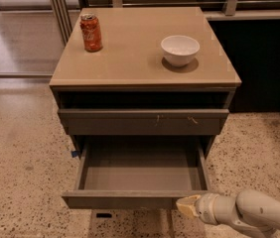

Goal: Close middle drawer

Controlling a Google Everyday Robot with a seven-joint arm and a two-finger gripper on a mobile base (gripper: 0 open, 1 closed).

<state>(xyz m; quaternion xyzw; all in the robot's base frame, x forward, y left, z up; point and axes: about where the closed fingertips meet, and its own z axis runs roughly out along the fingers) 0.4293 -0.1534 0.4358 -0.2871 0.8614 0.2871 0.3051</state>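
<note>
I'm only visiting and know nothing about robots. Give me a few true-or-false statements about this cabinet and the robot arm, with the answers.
1. The middle drawer is pulled out. True.
2. A bowl sits inside that drawer. False: the white bowl sits on the cabinet top.
3. The gripper is low down, at the right end of the drawer's front strip. True.
4. The red can lies on its side. False: it stands upright on the top, to the left of the bowl.
</note>
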